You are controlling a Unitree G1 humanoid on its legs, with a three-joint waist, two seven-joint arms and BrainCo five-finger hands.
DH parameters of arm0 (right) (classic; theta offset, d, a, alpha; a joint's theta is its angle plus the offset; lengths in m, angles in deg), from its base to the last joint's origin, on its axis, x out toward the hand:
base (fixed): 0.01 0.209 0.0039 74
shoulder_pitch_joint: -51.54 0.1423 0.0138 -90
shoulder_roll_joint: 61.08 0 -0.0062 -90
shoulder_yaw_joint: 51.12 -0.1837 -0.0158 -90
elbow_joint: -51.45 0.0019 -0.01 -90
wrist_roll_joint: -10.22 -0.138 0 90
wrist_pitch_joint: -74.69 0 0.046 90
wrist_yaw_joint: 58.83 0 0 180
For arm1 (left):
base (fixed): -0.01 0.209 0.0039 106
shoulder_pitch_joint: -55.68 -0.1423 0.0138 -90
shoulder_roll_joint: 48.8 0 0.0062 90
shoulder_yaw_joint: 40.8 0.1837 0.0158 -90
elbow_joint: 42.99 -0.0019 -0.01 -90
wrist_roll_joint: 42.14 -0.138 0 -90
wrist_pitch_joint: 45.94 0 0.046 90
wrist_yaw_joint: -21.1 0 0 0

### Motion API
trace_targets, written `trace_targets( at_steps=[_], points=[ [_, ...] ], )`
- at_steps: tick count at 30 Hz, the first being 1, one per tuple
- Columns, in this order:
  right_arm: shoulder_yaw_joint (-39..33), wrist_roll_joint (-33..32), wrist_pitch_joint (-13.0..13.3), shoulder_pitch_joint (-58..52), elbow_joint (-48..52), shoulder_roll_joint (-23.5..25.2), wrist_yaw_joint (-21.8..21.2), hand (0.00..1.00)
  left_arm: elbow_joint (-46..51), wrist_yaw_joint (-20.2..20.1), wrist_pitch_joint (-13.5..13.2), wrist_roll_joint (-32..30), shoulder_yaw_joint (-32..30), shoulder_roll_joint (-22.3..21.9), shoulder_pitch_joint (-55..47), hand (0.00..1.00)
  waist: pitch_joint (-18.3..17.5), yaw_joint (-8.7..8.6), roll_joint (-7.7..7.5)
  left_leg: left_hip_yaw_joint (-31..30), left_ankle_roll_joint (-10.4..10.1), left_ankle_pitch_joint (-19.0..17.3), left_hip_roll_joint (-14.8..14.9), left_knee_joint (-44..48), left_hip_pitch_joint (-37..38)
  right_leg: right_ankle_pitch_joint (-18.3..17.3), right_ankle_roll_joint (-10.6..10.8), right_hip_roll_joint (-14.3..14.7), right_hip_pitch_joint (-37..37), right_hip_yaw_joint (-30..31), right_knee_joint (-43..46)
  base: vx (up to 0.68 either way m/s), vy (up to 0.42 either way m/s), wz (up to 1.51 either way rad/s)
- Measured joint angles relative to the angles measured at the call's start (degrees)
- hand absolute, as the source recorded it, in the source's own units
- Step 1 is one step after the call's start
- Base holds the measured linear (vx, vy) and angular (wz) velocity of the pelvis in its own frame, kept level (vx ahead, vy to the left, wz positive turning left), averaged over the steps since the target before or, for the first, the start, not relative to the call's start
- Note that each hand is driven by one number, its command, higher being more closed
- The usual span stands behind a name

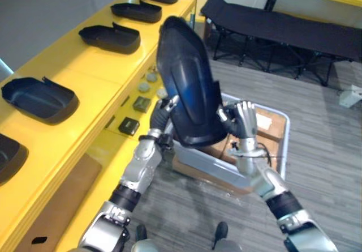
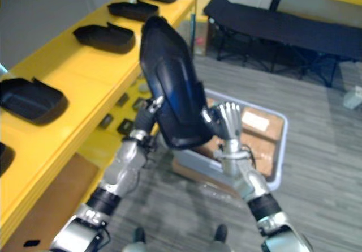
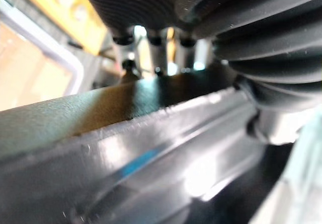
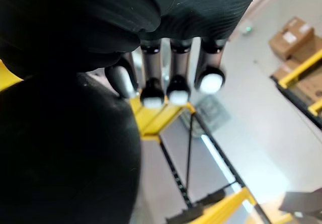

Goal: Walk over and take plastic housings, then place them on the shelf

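A large black plastic housing (image 1: 189, 88) stands upright in the air, pressed between my two hands. My left hand (image 1: 160, 112) bears on its left lower edge, and its fingers (image 3: 157, 53) lie straight along the glossy shell (image 3: 151, 153). On the opposite side, my right hand (image 1: 244, 120) pushes flat against the housing with straight fingers (image 4: 178, 83) reaching past the dark surface (image 4: 65, 148). The yellow shelf (image 1: 85, 71) runs along the left. Several more housings rest on it, one near (image 1: 39, 98) and one further back (image 1: 110, 37).
Directly under the held housing sits a grey bin (image 1: 285, 133) holding cardboard boxes. Small dark parts (image 1: 129, 126) lie on the shelf's lower ledge, beside a brown board (image 1: 62, 201). A black folding cot (image 1: 271, 25) stands at the back right on grey floor.
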Motion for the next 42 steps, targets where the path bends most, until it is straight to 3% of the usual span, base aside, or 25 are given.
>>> trace_targets(
  at_steps=[5, 9, 14, 17, 23, 26, 28, 30, 37, 42],
  points=[
    [2.12, -9.32, 1.28, -0.16, 0.08, 1.14, -4.13, 0.0, 0.0, 2.24, -0.01, -3.77, 0.23, 0.06, -0.74, 1.0, -0.61, 0.0, -0.95, -0.02, 0.0, 0.0, 0.0, 0.01, 0.05, 0.02, 0.01, -0.01, 0.05, 0.0, -0.01, 0.0, 0.0, 0.0],
    [2.18, -21.02, 4.11, -0.7, 0.16, 2.57, -9.28, 0.0, 1.11, 6.85, -0.24, -11.99, 0.43, -0.13, -0.82, 1.0, -0.87, 0.1, -1.25, 0.02, 0.0, 0.0, 0.0, -0.02, 0.49, 0.03, 0.01, -0.01, 0.3, 0.14, -0.02, 0.0, 0.0, -0.01],
    [1.71, -34.43, 5.14, -4.59, 5.92, 3.77, -17.34, 0.0, 5.23, 12.61, -2.6, -22.43, -0.85, -2.0, -3.67, 1.0, -1.21, 0.11, -0.9, 0.22, -0.06, -0.19, 0.0, -0.06, 1.24, 0.02, 0.01, 0.01, 0.79, 0.29, -0.04, 0.0, 0.0, -0.02],
    [1.06, -37.12, 6.31, -5.13, 8.68, 4.85, -19.77, 0.0, 6.14, 14.6, -3.5, -24.92, -1.51, -3.09, -5.55, 1.0, -1.7, -0.02, -0.28, 0.96, -0.07, -0.2, 0.0, -0.31, 2.01, -0.03, 0.0, 0.01, 0.99, 0.52, -0.04, -0.01, 0.009, -0.08],
    [-3.54, -43.97, 8.73, -5.15, 16.74, 6.46, -26.09, 0.0, 6.04, 22.0, -3.34, -36.1, -2.97, -5.97, -7.82, 1.0, -3.51, -0.42, 0.63, 1.46, -0.19, -0.11, 0.0, -1.12, 3.06, -0.07, -0.02, 0.1, 1.34, 0.87, -0.03, 0.0, 0.006, -0.03],
    [-8.99, -53.75, 8.75, -5.11, 22.97, 6.3, -32.27, 0.0, 6.06, 25.82, -2.91, -42.73, -6.37, -5.93, -8.46, 1.0, -3.67, -1.07, 0.59, 1.62, -0.2, -0.1, 0.0, -1.13, 3.33, -0.08, -0.03, 0.12, 1.4, 1.09, -0.03, -0.01, 0.007, -0.05],
    [-13.53, -65.14, 8.3, -5.35, 25.38, 5.64, -38.54, 0.0, 6.06, 29.15, -2.12, -47.18, -11.62, -5.85, -9.27, 1.0, -3.72, -1.15, 0.6, 2.84, -0.26, -0.18, 0.01, -1.17, 4.27, -0.12, -0.06, 0.14, 1.62, 1.98, -0.03, -0.01, 0.014, -0.17],
    [-16.98, -70.37, 8.15, -6.51, 26.83, 5.4, -40.76, 0.0, 6.06, 31.52, -2.06, -49.32, -14.49, -5.67, -9.33, 1.0, -3.72, -1.14, 0.58, 2.88, -0.26, -0.2, 0.01, -1.18, 4.27, -0.44, -0.44, 0.14, 1.62, 1.98, -0.04, -0.01, 0.007, -0.04],
    [-24.89, -72.97, 6.25, -15.81, 28.87, 5.57, -40.56, 0.0, 6.81, 38.8, -2.6, -51.58, -20.88, -5.51, -11.94, 1.0, -4.44, -1.66, 0.51, 3.1, -0.33, -0.25, 0.02, -1.25, 3.9, -0.88, -0.31, 0.12, 1.05, 2.08, -0.04, 0.01, 0.002, 0.0],
    [-28.42, -76.21, 4.62, -26.59, 23.92, 10.07, -38.66, 0.0, 12.37, 38.81, -8.15, -47.49, -22.95, -5.85, -18.64, 1.0, -5.13, -2.85, 0.35, 3.45, -0.51, -0.76, 0.04, -1.24, 3.84, -0.97, -0.2, 0.13, 0.74, 2.27, -0.04, 0.03, 0.012, -0.03]
  ],
)
